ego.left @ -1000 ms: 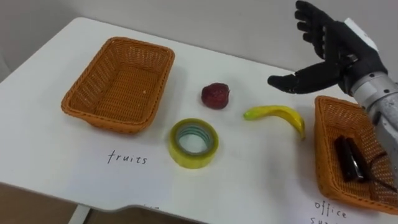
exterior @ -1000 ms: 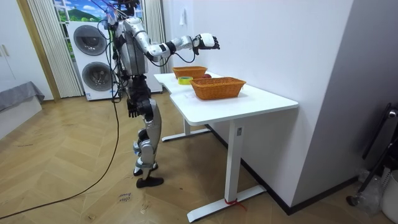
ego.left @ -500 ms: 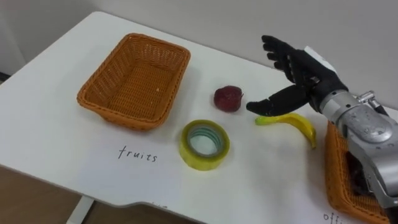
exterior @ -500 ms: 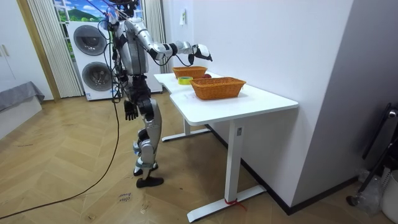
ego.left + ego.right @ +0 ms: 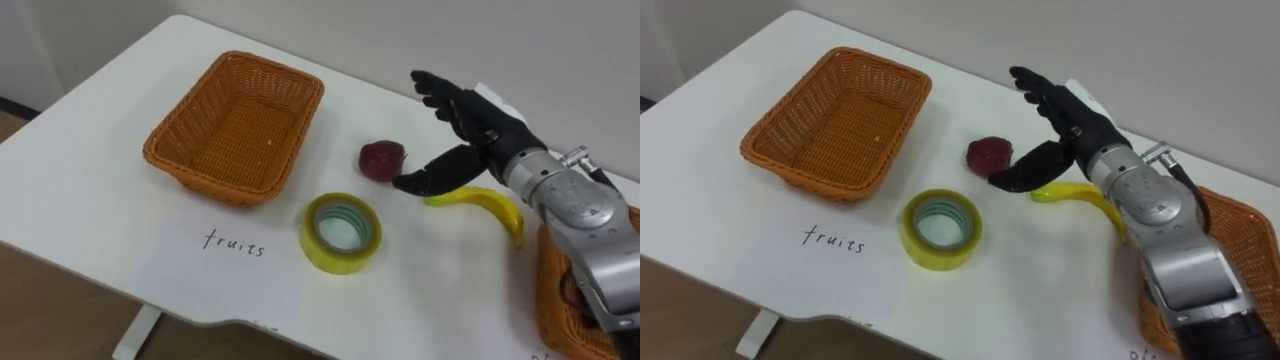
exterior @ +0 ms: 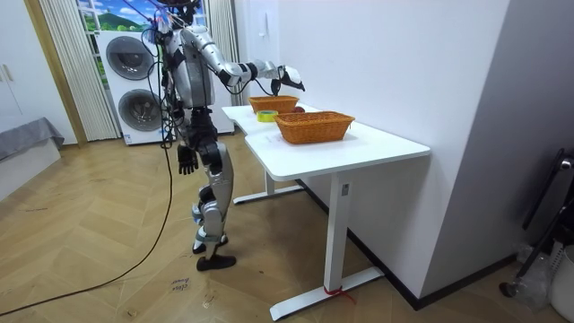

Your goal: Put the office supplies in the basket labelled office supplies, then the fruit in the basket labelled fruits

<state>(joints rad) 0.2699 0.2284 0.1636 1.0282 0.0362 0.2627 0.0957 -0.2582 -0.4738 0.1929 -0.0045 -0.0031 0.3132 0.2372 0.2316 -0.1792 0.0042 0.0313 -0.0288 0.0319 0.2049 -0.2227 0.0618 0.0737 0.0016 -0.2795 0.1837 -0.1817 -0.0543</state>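
Note:
A dark red fruit (image 5: 381, 160) lies on the white table (image 5: 120, 210), right of the empty wicker basket (image 5: 238, 128) marked fruits. A yellow banana (image 5: 492, 203) lies to the fruit's right, and a roll of yellow tape (image 5: 341, 232) sits nearer me. My right hand (image 5: 470, 125) hovers open just right of and above the red fruit, thumb reaching toward it, partly covering the banana's left end. A second wicker basket (image 5: 1240, 240) at the right edge is largely hidden by my forearm. My left hand (image 6: 186, 161) hangs at my side in the room view.
I stand at the table's long front side in the room view, with washing machines (image 6: 134, 85) behind me. A wall runs close behind the table's far edge. Bare tabletop lies left of and in front of the fruits basket.
My right hand has come down and leftward from above the right basket to beside the red fruit, still open. The camera has swung, shifting the whole scene rightward.

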